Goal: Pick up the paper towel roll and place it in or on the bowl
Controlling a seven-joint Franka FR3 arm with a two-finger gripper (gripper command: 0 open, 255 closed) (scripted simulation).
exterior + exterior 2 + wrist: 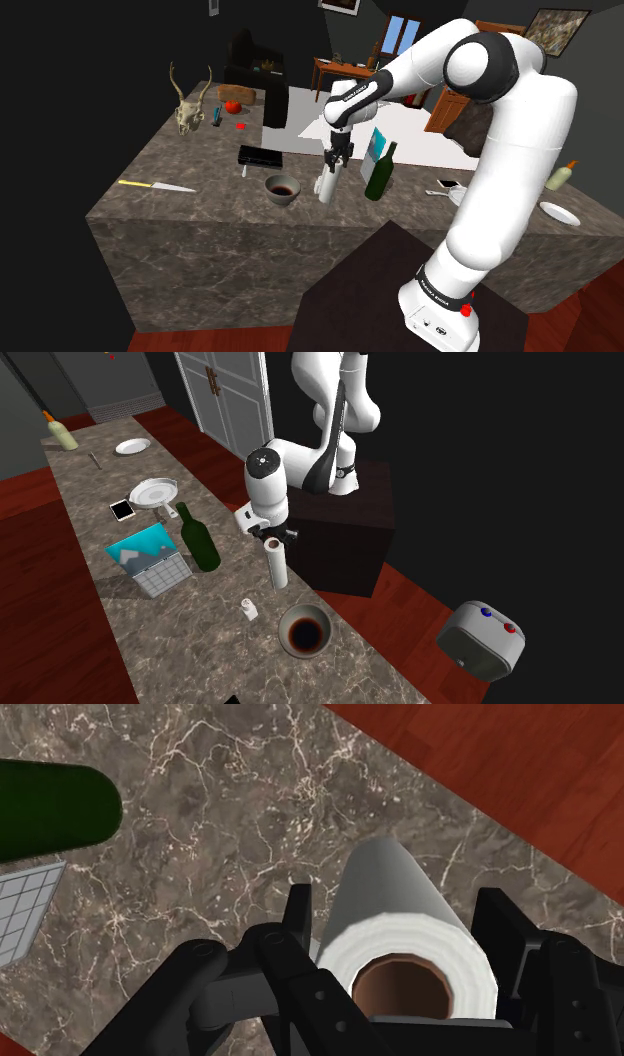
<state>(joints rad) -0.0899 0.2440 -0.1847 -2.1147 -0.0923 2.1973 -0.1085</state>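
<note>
My black gripper [335,160] [272,538] [400,929] is shut on the top of a white paper towel roll [327,187] [277,565] [395,909] with a brown core, and the roll hangs nearly upright from it over the marble counter [200,215]. In the wrist view a finger [300,919] presses each side of the roll. A grey bowl [282,190] [281,622] with a dark red inside stands on the counter just to the shoulder view's left of the roll. I cannot tell whether the roll's lower end touches the counter.
A green bottle [380,172] [199,539] stands close on the roll's other side, next to a blue picture and a grid pad [148,560]. A small white shaker [248,610], a knife [155,185], a black tray [260,157] and plates [152,492] lie about. The counter's edge runs near the roll.
</note>
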